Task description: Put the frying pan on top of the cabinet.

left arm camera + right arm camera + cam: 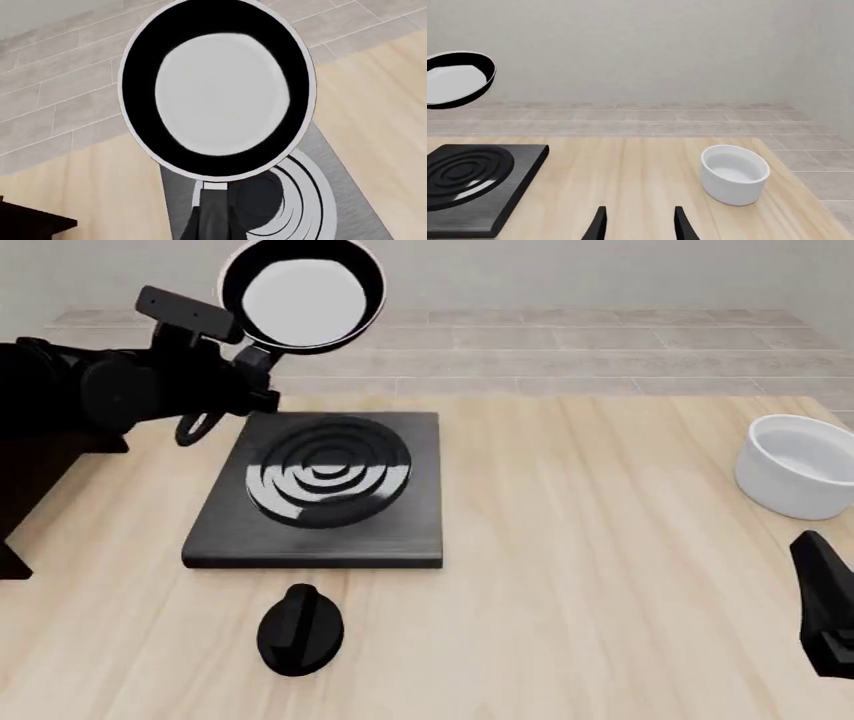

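— Cabinet (40, 475) first, please: where is it?

— At my far left, about nine o'clock from the stove plate (320, 490). Only a dark slab of it shows in the front view, partly behind my left arm.

— And your left gripper (247, 375)?

— It is closed on the handle of the frying pan (303, 292), near where the handle meets the rim. The pan is lifted off the table, tilted so its whitish inside faces the camera, up at about twelve o'clock from the stove plate's rings. In my left wrist view the pan (217, 90) fills the frame, with the rings below it.

— What lies past the plate?

— Black knob (300, 630) at six o'clock from the plate, lying on the table (587, 570). White bowl (798, 478) well off at three o'clock, near the table's right edge.

— Your right gripper (639, 225)?

— Low at the right, its fingers parted with nothing between them, clear of the bowl (735, 174).
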Action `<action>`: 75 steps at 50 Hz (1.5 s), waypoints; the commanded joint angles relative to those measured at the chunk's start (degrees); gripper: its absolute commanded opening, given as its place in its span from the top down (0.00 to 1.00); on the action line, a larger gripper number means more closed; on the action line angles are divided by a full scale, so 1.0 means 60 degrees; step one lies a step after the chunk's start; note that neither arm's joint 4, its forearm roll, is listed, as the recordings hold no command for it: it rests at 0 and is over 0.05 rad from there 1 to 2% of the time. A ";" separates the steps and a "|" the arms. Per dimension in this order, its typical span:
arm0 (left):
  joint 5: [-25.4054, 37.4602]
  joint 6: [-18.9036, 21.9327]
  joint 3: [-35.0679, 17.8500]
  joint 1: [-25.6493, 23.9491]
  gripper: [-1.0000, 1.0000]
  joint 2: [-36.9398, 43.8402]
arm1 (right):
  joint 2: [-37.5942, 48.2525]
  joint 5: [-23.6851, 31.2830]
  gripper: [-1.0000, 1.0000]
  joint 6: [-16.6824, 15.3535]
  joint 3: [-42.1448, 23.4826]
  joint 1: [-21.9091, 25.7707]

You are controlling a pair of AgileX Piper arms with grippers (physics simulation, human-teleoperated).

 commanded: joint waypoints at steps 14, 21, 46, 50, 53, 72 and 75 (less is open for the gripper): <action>0.1134 -0.0361 0.0006 0.2481 1.00 -0.1106 | -0.0001 -0.0007 0.00 -0.0043 0.0000 0.0017; 0.1653 -0.0845 -0.0147 0.3036 1.00 -0.1620 | 0.0000 0.0004 0.00 -0.0038 0.0000 0.0027; 0.3028 -0.1906 0.0253 0.5015 1.00 -0.3585 | 0.0004 0.0044 0.00 -0.0127 0.0001 0.0090; 0.3134 -0.1920 0.0316 0.5156 1.00 -0.3778 | 0.0004 0.0048 0.00 -0.0137 -0.0002 0.0096; 0.3305 -0.2187 0.0289 0.5311 1.00 -0.3825 | 0.0003 0.0051 0.00 -0.0142 -0.0003 0.0098; 0.3413 -0.2536 0.0701 0.5918 1.00 -0.3903 | 0.0008 0.0062 0.00 -0.0168 0.0001 0.0118; 0.3370 -0.2589 0.0710 0.6122 1.00 -0.3617 | 0.0012 0.0061 0.00 -0.0176 0.0000 0.0127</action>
